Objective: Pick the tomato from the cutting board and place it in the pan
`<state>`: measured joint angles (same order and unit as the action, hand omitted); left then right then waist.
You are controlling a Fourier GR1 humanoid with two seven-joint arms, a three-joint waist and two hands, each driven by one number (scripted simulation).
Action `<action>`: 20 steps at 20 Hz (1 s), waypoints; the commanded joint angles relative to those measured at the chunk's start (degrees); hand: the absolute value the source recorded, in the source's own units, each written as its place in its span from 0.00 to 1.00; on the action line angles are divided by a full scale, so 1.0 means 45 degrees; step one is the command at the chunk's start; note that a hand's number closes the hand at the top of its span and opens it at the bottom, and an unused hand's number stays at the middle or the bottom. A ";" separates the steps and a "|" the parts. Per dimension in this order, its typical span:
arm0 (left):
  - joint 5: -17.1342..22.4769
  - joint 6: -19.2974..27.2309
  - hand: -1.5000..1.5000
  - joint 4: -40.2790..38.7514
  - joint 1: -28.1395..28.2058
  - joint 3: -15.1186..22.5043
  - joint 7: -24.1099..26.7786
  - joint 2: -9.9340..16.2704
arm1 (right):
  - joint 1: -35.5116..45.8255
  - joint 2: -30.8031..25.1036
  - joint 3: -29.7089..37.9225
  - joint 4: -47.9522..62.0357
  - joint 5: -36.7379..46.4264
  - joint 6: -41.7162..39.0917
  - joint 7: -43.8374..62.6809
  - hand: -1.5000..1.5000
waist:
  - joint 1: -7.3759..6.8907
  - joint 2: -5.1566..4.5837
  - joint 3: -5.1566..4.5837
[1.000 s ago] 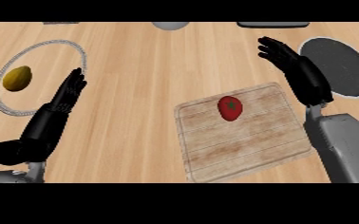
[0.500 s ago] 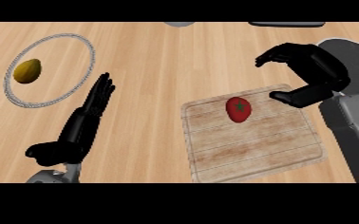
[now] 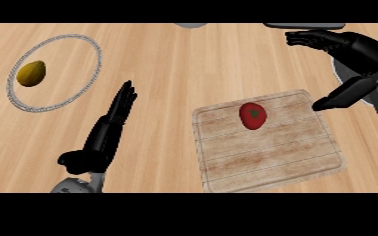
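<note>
Red tomato sits untouched on the cutting board, so we judge nothing of the task is done yet. Our right hand hovers open beyond the board's far right corner, fingers spread wide and the thumb pointing down toward the board, well apart from the tomato, which lies below and to the left of them. Grasp, lift and placing all remain. A grey shape behind that hand may be the pan (mostly hidden). Our left hand hovers open, fingers straight, above the worktop.
</note>
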<state>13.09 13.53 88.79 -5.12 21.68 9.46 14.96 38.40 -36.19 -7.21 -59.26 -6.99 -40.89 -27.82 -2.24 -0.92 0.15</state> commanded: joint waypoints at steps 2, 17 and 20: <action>-0.0090 0.0067 0.50 0.0035 0.0158 0.0025 -0.0059 -0.0168 | 0.1036 -0.0365 -0.1339 0.0242 0.2003 -0.1134 -0.2015 0.00 | -0.0067 0.0054 -0.0011; -0.0274 -0.0012 0.50 0.0470 0.0498 -0.0296 -0.0273 -0.0216 | 0.1965 0.0285 -0.6603 -0.0718 0.7811 0.1884 -0.2031 0.00 | 0.0240 0.0181 -0.0031; -0.0305 -0.0194 0.50 -0.0443 0.0038 -0.0597 0.0033 -0.0474 | 0.1291 0.0350 -0.7213 0.0032 0.8898 0.2804 -0.2795 0.00 | 0.0360 0.0148 -0.0031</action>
<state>12.19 12.89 88.99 -4.28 19.70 8.49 13.94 46.04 -34.37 -36.26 -61.44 27.20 -29.01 -34.70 -1.25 -0.27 0.01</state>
